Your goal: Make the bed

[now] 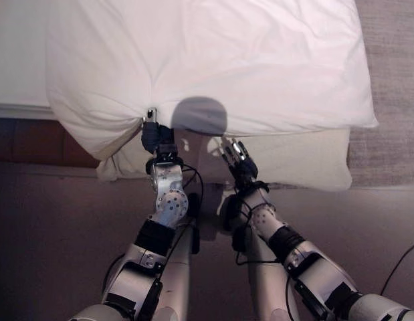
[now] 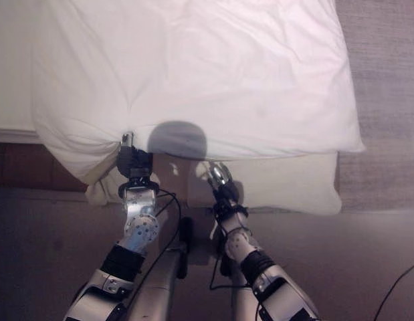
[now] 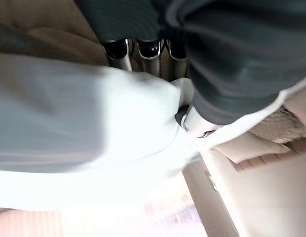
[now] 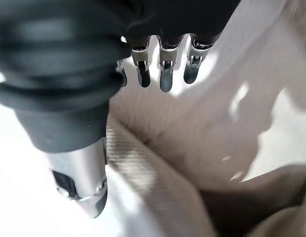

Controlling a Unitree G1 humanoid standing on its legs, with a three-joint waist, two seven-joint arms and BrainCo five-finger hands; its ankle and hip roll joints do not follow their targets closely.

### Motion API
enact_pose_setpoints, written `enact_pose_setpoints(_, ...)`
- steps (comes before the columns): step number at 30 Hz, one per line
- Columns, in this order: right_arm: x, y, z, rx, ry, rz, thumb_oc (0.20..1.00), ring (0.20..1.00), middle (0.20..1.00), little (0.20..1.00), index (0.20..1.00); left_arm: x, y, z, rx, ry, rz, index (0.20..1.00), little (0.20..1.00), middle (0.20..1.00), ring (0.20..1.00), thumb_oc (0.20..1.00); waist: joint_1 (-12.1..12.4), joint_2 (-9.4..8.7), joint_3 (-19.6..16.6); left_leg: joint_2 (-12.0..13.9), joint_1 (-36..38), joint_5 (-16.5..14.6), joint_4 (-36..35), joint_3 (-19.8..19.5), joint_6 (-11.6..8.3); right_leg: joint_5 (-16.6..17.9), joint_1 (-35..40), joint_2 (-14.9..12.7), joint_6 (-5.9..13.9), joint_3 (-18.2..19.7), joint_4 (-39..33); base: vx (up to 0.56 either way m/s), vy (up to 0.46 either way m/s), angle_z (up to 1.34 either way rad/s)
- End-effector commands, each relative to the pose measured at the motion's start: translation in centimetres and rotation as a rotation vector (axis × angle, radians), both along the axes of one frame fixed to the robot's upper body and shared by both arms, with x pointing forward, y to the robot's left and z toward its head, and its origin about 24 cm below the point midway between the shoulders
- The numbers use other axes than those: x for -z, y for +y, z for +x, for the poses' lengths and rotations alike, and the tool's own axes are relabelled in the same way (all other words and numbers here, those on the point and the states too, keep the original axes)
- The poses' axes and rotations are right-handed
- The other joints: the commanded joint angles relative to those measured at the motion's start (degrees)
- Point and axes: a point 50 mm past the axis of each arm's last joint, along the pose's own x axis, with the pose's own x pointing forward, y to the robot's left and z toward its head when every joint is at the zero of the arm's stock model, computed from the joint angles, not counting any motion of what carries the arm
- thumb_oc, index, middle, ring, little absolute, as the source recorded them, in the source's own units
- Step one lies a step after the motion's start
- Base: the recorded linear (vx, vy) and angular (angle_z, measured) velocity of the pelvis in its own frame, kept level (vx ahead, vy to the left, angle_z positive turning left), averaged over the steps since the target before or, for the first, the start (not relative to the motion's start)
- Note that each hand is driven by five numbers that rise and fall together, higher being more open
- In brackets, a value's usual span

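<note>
pinching the near edge of the soft, light white pillow (image 1: pixel 207 67) in the eye views, the left hand (image 1: pixel 155 137) is seen bunching its cloth, the left wrist view confirming curled fingers, while the right hand (image 4: pixel 162 69), fingers straight, hovers by the cream pillow (image 1: pixel 307 157) below, open floor (image 1: pixel 46 227) nearby.

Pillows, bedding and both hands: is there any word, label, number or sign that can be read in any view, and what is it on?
None. The white pillow, the cream pillow under it, the left hand pinching the white pillow's edge and the open right hand carry no readable text, label or number.
</note>
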Motion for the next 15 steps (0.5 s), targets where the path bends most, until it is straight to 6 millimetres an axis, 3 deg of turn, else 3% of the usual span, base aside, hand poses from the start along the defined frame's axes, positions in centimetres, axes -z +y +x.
enact_pose_setpoints(1, -0.6, -1.2, -0.1, 0.079, -0.027, 0.111, 1.0, 1.0, 1.0, 1.0, 1.0, -4.2, 0.8, -3.1, -0.099, -0.285, 0.041, 0.2, 0.2, 0.2, 0.2, 0.2, 2.48, 3.31, -3.25, -1.05, -1.43, 0.37, -1.73, -0.8, -1.92, 5.57, 1.33, -4.67, 8.29, 0.12, -4.36, 0.04, 0.024, 0.15)
enact_pose_setpoints(10, -3.2, -3.2, 0.4, 0.171, -0.109, 0.192, 1.0, 1.0, 1.0, 1.0, 1.0, -4.3, 4.4, -4.2, -0.297, -0.269, 0.056, 0.2, 0.2, 0.2, 0.2, 0.2, 3.83, 3.94, -3.82, -1.53, -0.67, -0.03, -2.11, -0.46, -1.57, 5.27, 2.17, -4.99, 8.59, -0.1, -5.01, 0.04, 0.035, 0.02)
enact_pose_setpoints(13, -4.7, -4.7, 0.4, 0.232, -0.175, 0.222, 1.0, 1.0, 1.0, 1.0, 1.0, -3.9, 6.0, -4.6, -0.386, -0.237, 0.068, 0.2, 0.2, 0.2, 0.2, 0.2, 3.87, 4.11, -4.36, -1.52, -0.69, -0.33, -2.01, -0.25, -1.38, 5.09, 1.91, -5.1, 8.7, 0.17, -4.84, 0.05, 0.043, -0.01)
enact_pose_setpoints(15, -6.0, -6.8, 0.4, 0.319, -0.232, 0.243, 1.0, 1.0, 1.0, 1.0, 1.0, -3.7, 7.4, -4.9, -0.465, -0.21, 0.077, 0.2, 0.2, 0.2, 0.2, 0.2, 3.68, 4.24, -4.82, -1.48, -0.73, -0.63, -2.03, 0.04, -1.25, 4.97, 1.68, -5.09, 8.72, 0.35, -4.88, 0.03, 0.036, -0.02)
